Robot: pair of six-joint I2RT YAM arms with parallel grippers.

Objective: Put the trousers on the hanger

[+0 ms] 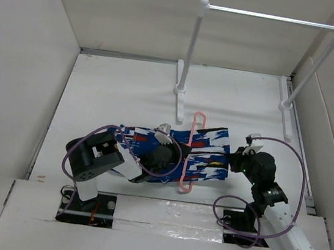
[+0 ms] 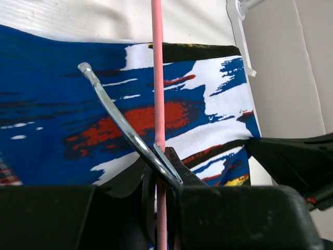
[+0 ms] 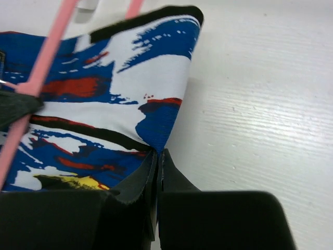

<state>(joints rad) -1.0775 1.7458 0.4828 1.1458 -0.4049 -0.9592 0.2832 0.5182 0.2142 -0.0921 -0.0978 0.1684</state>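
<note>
**Both sides pinched shut**

Top cam: you see the trousers (image 1: 210, 146) with one end held up off the table (image 1: 116, 87), the hanger (image 1: 184, 172) across them.
L wrist cam: your left gripper (image 2: 162, 156) is pinched on the hanger's pink bar & metal hook.
R wrist cam: your right gripper (image 3: 157, 156) is squeezed tight on the trousers' edge.

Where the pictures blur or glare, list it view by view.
Top view: even light, soft shadows, glare on the glossy strip at the near edge. Left wrist: the hook of the hanger and the left gripper soft. Right wrist: left gripper and hanger bar blurred, table grain sharp.
</note>
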